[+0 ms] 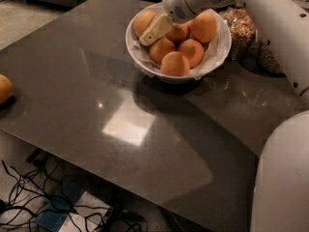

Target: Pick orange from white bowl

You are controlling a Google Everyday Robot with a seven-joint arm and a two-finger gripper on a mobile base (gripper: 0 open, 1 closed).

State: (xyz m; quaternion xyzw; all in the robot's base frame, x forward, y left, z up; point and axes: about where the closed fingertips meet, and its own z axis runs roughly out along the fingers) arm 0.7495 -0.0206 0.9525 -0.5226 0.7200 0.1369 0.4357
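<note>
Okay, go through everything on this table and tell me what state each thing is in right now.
gripper: low over the white bowl, beside the orange
orange: resting in the bowl, not lifted
white bowl: upright, paper-lined, full of oranges
lone orange: lying at the table's left edge
glass jars: upright, grain inside
</note>
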